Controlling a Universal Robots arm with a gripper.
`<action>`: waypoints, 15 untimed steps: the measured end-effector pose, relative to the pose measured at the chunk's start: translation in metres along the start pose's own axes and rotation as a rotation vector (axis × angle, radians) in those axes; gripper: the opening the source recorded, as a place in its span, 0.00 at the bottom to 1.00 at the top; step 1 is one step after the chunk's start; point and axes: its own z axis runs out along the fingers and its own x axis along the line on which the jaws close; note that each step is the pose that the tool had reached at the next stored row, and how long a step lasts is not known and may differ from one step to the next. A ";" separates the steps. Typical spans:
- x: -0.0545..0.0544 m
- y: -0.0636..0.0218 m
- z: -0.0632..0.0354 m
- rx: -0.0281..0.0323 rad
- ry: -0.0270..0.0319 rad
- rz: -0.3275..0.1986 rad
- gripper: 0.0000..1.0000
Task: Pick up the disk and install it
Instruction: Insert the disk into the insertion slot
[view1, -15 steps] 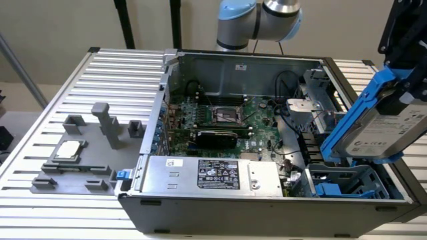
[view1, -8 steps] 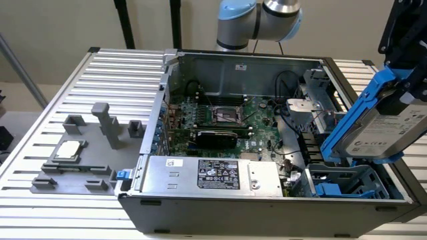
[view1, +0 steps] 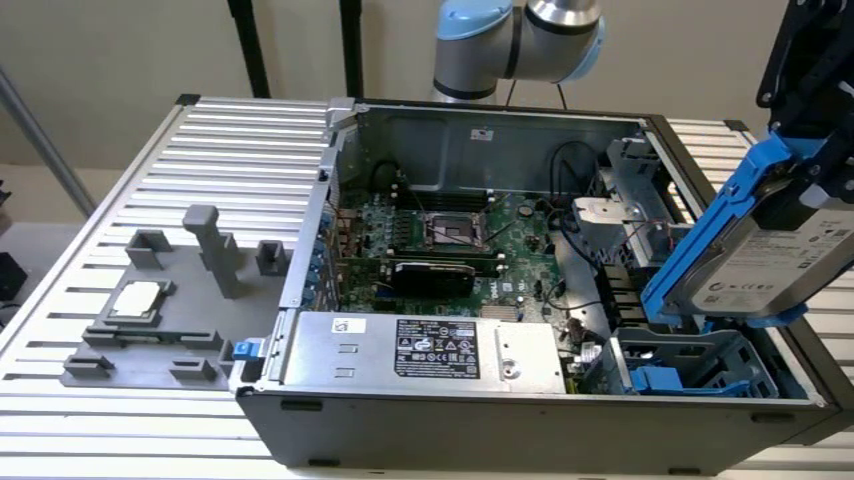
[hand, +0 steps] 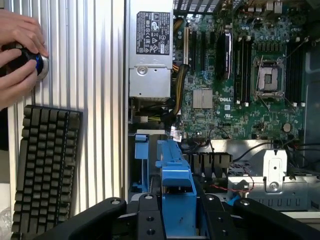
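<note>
The disk (view1: 771, 262) is a silver-grey drive with a white label in a blue carrier frame. It hangs tilted in the air at the exterior view's right, over the open computer case (view1: 534, 400). My gripper (view1: 809, 165) is shut on its upper end. In the wrist view the blue carrier (hand: 175, 180) sits edge-on between the black fingers (hand: 145, 220) of my gripper (hand: 177, 217). Just below the disk is the drive bay (view1: 694, 362) with a blue latch, in the case's near right corner.
Inside the case lie the motherboard (view1: 441, 235), a silver power-supply box (view1: 427, 345) and loose cables (view1: 587, 250). A grey fixture (view1: 160, 320) holding a small CPU chip (view1: 135, 299) stands on the slatted table. A person's hands (hand: 20, 47) and a keyboard (hand: 45, 165) are beside the case.
</note>
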 end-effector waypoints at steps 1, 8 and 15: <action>0.000 0.0000 0.0000 0.0000 0.0001 0.000 0.00; 0.001 -0.0001 0.0069 -0.0046 0.0003 0.000 0.00; 0.009 -0.0014 0.0189 -0.0092 -0.0002 -0.002 0.00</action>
